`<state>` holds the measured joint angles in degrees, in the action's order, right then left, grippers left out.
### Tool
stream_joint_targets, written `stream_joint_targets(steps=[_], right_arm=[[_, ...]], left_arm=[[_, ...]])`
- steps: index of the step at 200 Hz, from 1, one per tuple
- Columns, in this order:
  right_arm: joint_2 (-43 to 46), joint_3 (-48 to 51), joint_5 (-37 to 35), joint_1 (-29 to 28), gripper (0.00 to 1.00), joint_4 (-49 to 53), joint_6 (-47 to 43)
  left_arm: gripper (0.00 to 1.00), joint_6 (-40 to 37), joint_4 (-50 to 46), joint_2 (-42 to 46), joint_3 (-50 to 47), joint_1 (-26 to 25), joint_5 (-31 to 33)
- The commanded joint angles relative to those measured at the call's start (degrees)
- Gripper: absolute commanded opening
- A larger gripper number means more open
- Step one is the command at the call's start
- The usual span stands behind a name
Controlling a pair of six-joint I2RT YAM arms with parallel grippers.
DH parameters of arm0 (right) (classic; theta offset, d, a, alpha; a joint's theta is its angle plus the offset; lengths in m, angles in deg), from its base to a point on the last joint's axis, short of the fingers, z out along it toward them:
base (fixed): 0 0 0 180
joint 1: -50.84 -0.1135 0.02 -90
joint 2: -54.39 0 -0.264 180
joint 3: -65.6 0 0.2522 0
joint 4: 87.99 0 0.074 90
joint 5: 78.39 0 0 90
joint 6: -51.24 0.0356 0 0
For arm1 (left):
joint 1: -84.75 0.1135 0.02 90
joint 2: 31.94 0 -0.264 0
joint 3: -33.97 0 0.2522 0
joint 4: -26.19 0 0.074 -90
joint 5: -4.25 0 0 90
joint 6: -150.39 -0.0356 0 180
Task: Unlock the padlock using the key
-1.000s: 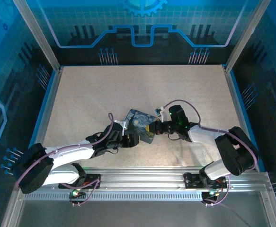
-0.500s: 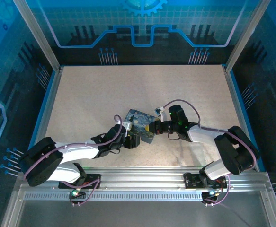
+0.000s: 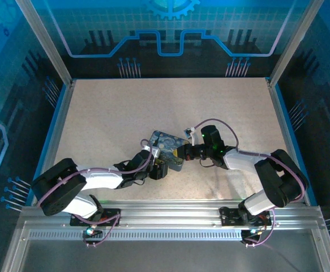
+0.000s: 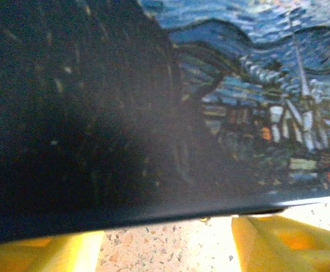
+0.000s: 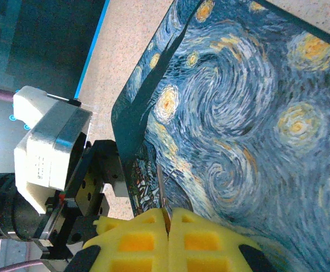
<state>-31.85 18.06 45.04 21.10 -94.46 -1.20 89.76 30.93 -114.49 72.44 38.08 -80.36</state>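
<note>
The dark-blue starry-night tin (image 3: 166,145) lies mid-table between both arms. My right gripper (image 5: 167,218) is shut on the key (image 5: 161,184), a thin dark metal blade sticking out from between the yellow fingers (image 5: 210,241) over the tin's painted lid (image 5: 238,113). In the top view the right gripper (image 3: 179,153) sits at the tin's right edge. My left gripper (image 3: 159,169) is at the tin's near corner. Its yellow fingers (image 4: 283,241) stand apart, open, with the tin's edge (image 4: 153,170) right in front of them and bare table between. The padlock is hidden.
The left arm's wrist block (image 5: 51,141) stands close beside the tin, opposite the right gripper. Aluminium posts and blue walls (image 3: 57,113) fence the speckled table (image 3: 108,107). The mounting rail (image 3: 170,218) runs along the near edge.
The left arm has lowered its gripper at the tin's near corner. The right gripper has stayed put, shut on the key.
</note>
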Motion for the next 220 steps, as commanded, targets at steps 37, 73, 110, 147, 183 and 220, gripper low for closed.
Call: stream_joint_targets(steps=[37, 73, 110, 147, 183, 220], right_arm=[[-3.4, 2.4, -3.3, -0.9, 0.04, 6.5, 0.8], [-3.2, 2.6, -3.4, -0.9, 0.04, 6.4, 1.0], [-2.7, 3.0, -3.6, -1.1, 0.04, 6.4, 1.2], [-2.5, 3.1, -3.9, -1.3, 0.04, 6.3, 1.4], [-2.3, 3.1, -4.0, -1.5, 0.04, 6.3, 1.6], [-2.1, 3.3, -4.2, -1.6, 0.04, 6.3, 1.6]], left_arm=[[0.57, -1.7, 2.3, -3.0, 2.8, -0.3, 3.5], [0.53, -1.8, 3.2, -5.1, 4.2, -0.5, 2.5], [0.49, -1.7, 3.4, -5.5, 4.8, -0.5, 2.4], [0.45, -1.6, 3.8, -5.7, 5.7, -1.2, 1.8], [0.42, -0.9, 4.3, -5.7, 6.2, -1.7, 2.0], [0.38, 0.9, 5.1, -5.8, 6.2, -1.8, 2.2]])
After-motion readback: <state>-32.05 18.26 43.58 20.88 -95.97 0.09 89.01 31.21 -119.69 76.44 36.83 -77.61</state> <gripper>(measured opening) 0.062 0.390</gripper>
